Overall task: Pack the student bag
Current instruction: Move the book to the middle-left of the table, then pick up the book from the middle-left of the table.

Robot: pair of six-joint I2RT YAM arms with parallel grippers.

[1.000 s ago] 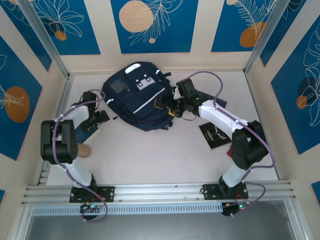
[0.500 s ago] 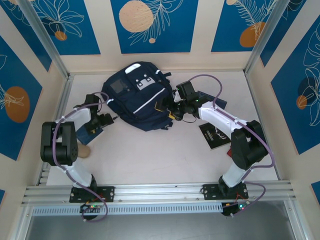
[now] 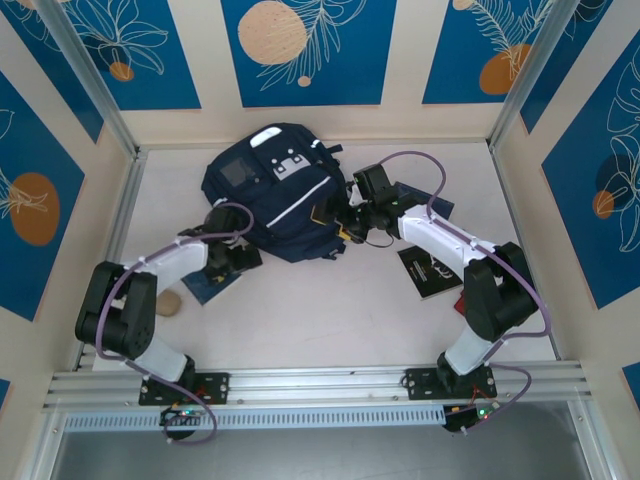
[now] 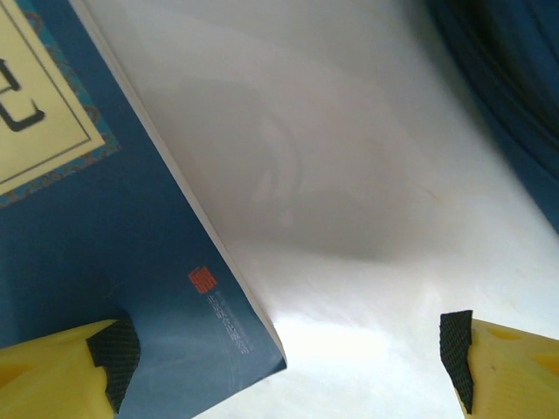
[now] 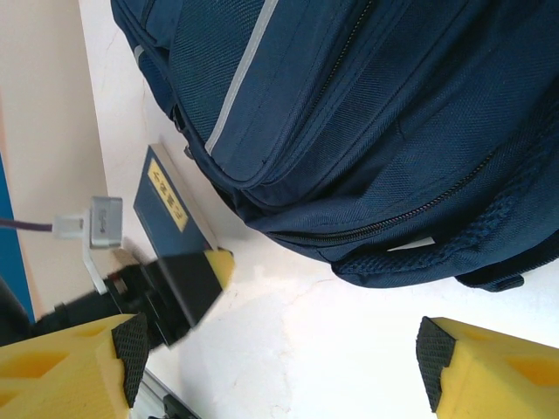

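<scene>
- Bag [image 3: 275, 190] lies at back centre in the top view. The left gripper [image 3: 240, 258] is over a blue book [image 3: 203, 285], and the right gripper [image 3: 345, 215] is at the bag's right side.
- Left wrist: jaws spread, straddling the book's corner, pinching nothing.
- Right wrist: jaws spread beside the bag, empty.
- Likely step: picking up the book. Next, close on its edge.

White bench [image 3: 330, 310] carries student bag [image 3: 275, 190], blue book [image 3: 201, 285], black book [image 3: 427, 272], and possibly a tan lump [image 3: 168, 302] far left.
</scene>
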